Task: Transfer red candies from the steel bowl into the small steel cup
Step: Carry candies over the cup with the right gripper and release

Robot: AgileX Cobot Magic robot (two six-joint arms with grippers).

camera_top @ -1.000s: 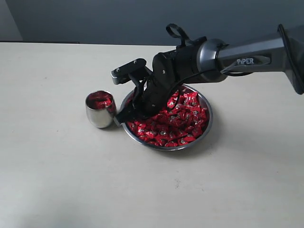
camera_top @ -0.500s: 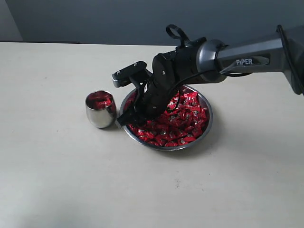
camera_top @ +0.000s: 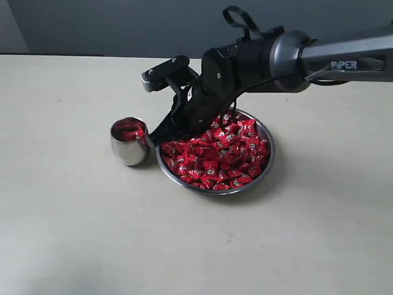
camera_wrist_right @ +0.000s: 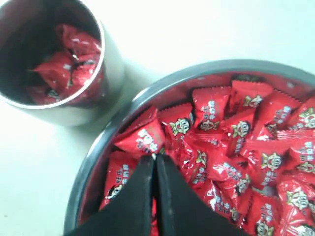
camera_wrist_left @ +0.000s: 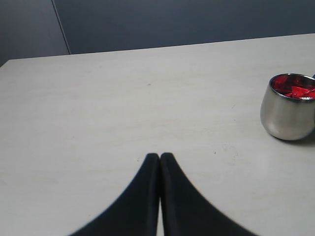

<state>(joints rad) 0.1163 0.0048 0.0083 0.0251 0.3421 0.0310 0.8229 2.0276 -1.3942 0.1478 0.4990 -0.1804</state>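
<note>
The steel bowl (camera_top: 269, 161) holds a heap of red candies (camera_top: 221, 157). Just left of it stands the small steel cup (camera_top: 129, 142) with a few red candies inside. My right gripper (camera_top: 155, 142) hangs over the bowl's left edge, beside the cup. In the right wrist view the right gripper (camera_wrist_right: 155, 158) is shut, pinching the wrapper edge of one red candy (camera_wrist_right: 146, 137) above the bowl (camera_wrist_right: 98, 162), with the cup (camera_wrist_right: 112, 64) close by. My left gripper (camera_wrist_left: 160, 156) is shut and empty over bare table, the cup (camera_wrist_left: 288, 110) some way off.
The beige table (camera_top: 73, 233) stretches around the bowl and cup. A dark wall (camera_top: 123, 24) runs along the table's far edge. The right arm (camera_top: 319, 58) reaches in from the right above the bowl.
The right gripper dipped into the candies at the bowl's left side, then rose with the arm; its tips now sit higher, near the cup's rim.
</note>
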